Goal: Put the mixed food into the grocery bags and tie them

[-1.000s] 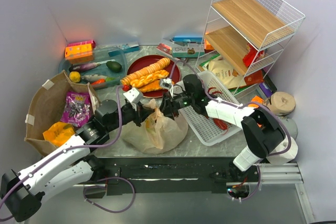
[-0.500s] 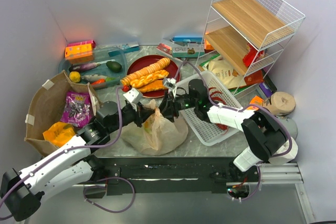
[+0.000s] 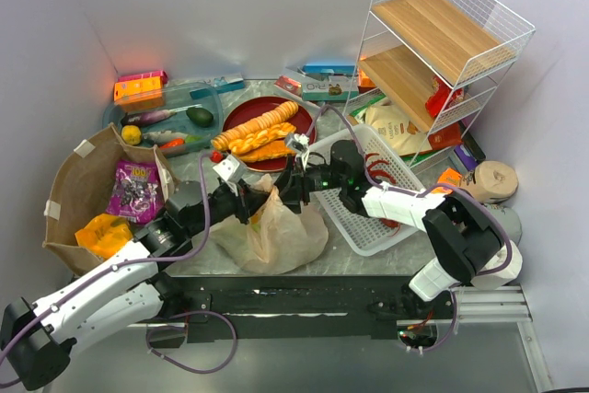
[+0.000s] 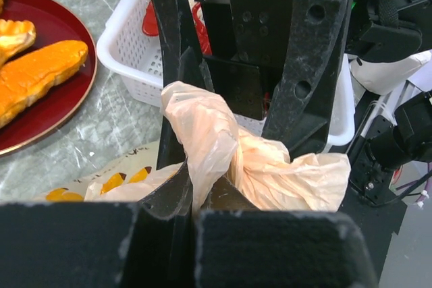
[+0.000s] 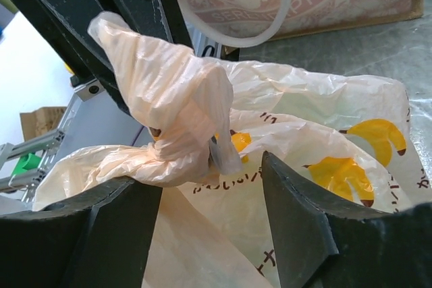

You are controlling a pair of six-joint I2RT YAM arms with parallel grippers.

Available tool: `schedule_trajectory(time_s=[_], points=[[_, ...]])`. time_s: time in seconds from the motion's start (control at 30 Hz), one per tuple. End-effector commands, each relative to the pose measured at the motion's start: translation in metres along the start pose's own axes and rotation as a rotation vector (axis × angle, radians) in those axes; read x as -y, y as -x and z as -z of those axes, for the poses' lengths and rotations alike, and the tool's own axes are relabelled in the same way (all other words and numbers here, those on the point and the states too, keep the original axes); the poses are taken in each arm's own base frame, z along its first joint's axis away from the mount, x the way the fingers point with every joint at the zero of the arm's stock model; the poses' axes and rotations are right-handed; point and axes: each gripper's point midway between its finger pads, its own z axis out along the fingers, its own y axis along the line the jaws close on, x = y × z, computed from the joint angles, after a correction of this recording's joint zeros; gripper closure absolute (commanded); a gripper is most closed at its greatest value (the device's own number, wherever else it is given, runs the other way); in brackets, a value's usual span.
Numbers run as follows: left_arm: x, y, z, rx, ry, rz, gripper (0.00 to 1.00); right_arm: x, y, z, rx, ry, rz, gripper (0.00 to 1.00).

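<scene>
The tan plastic bag (image 3: pixel 276 232) with orange marks lies at the near table edge, between the arms. Its handles are twisted into a knot (image 5: pixel 177 136). My left gripper (image 3: pixel 248 202) is shut on one handle strip (image 4: pixel 202 146) and holds it up. My right gripper (image 3: pixel 291 189) is open, its fingers (image 5: pixel 304 227) on either side of the bag just below the knot, and the other handle end drapes over its left finger. The brown paper bag (image 3: pixel 63 192) stands at the left and holds a purple packet (image 3: pixel 135 187) and an orange packet (image 3: pixel 101 233).
A white slotted basket (image 3: pixel 366 223) sits right of the plastic bag. A red plate (image 3: pixel 236 117) of bread is behind it, with a clear tub (image 3: pixel 170 121) of vegetables at the back left. A wire shelf (image 3: pixel 442 34) stands at the back right, with boxes along the back wall.
My right gripper has moved a little left and up, closer to the left gripper. The bag top has bunched up between them. The left gripper keeps its hold.
</scene>
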Motion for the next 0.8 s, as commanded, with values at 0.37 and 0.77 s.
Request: schedule_trajectory(time_s=[0.37,0.77], points=[[-0.002,0.014,0.007,0.027,0.045,0.019,0.97,-0.003,0.015,0.002,0.045,-0.049,0.058,1.00],[-0.017,0.061,0.038,0.072,0.222,-0.007,0.03,-0.010,0.005,0.017,0.034,-0.126,0.035,1.00]])
